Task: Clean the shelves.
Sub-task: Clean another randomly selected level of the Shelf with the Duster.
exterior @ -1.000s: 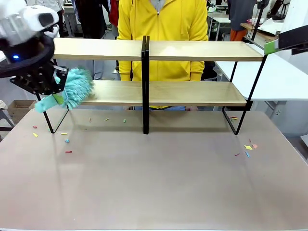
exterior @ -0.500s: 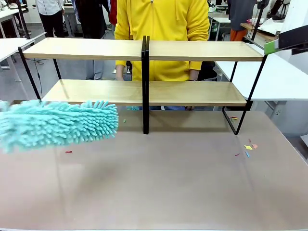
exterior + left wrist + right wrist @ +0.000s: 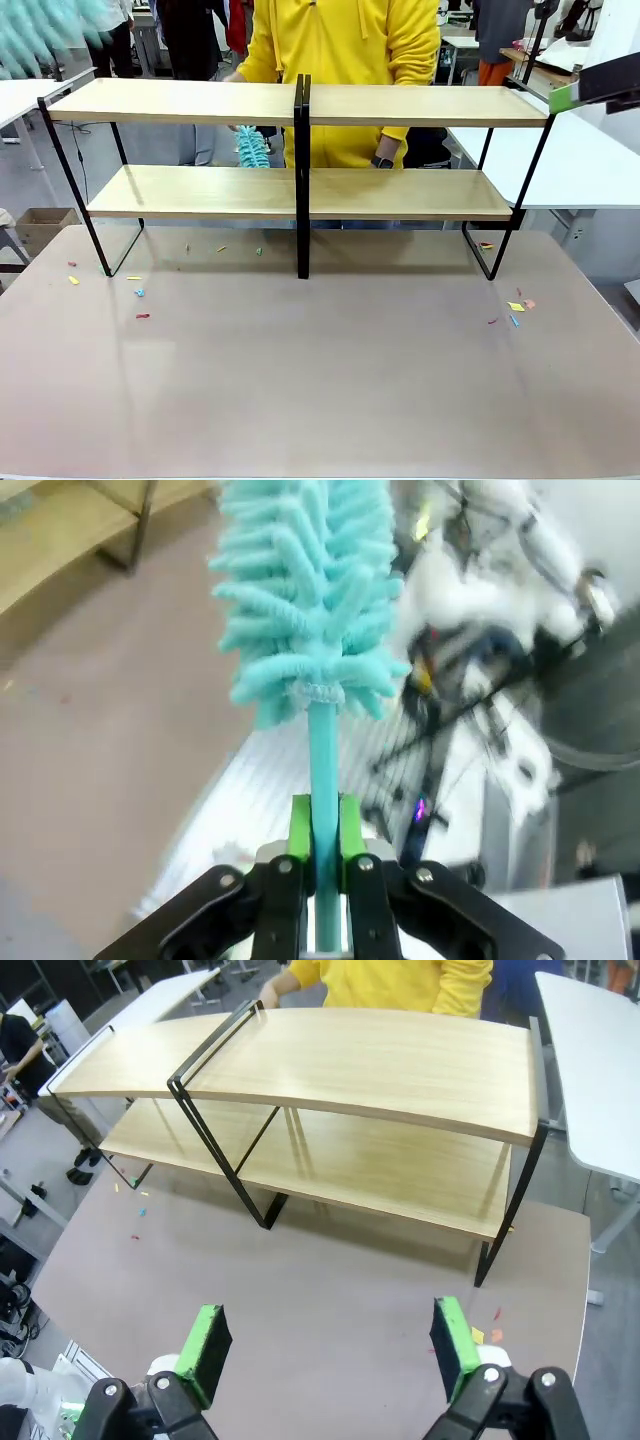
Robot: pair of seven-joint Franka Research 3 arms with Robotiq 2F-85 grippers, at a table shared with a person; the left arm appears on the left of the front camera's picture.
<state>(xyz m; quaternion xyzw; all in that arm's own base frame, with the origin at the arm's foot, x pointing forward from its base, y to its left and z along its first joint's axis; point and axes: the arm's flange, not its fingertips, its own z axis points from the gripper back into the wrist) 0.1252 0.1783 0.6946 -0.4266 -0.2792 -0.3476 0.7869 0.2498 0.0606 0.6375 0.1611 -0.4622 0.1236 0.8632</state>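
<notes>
Before the shelves [image 3: 300, 110], seemingly paper scraps [image 3: 140, 293]

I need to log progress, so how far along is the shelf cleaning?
Looks done: the shelves show bare boards. In hand: the left gripper has its jaws shut on a teal duster, raised away from the rack. Left: coloured scraps lie on the table.

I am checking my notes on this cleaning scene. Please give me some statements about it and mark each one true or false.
1. The left gripper is shut on the duster. True.
2. The right gripper holds a cloth. False: it is open and holds nothing.
3. Small coloured scraps lie on the table. True.
4. The shelves have fallen over. False: they stand upright.
</notes>
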